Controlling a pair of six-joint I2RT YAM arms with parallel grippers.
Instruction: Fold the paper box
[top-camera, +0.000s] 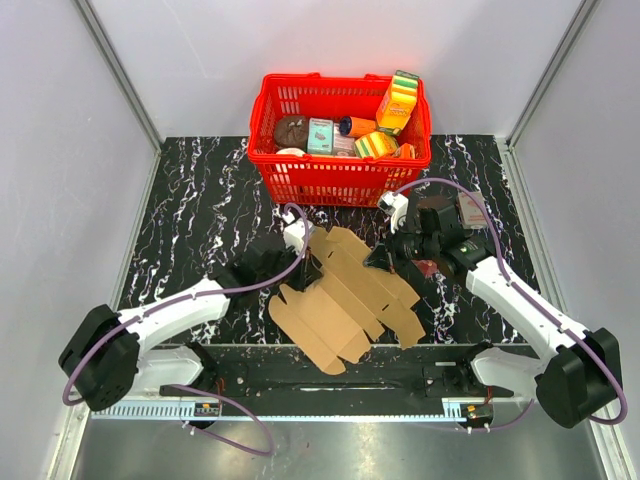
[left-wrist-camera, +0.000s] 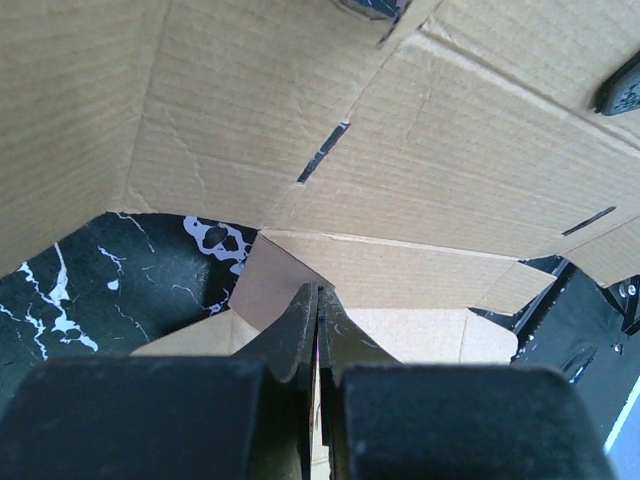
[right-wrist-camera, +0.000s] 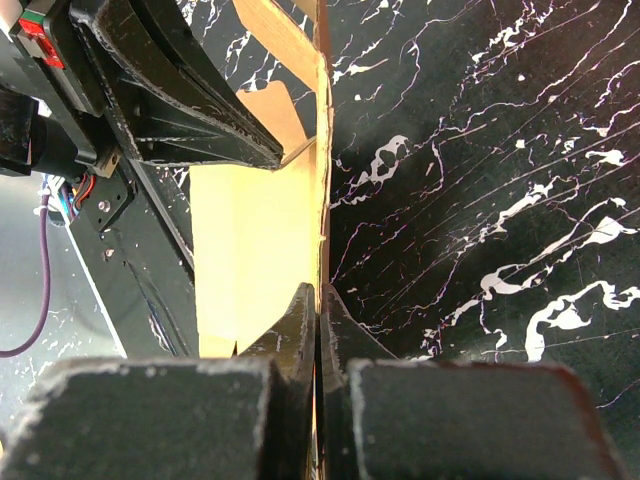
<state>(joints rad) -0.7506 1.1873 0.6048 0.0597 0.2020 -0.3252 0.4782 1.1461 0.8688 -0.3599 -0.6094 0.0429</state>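
We see the paper box (top-camera: 345, 300) lying mostly unfolded in the middle of the black marble table (top-camera: 200, 200), between the two arms. Its near corner reaches the table's near edge, close to the arm bases. Its far flaps stop near the red basket (top-camera: 300, 180), which stands full of goods at the far side. Bare marble lies open to the left and right of the sheet, and grey walls close in both sides. The left gripper (left-wrist-camera: 318, 305) has its jaws pressed together on the sheet's left edge, with a thin strip of cardboard between them. The right gripper (right-wrist-camera: 318, 300) is likewise pinched tight on the right edge, the board running edge-on straight into its fingers.
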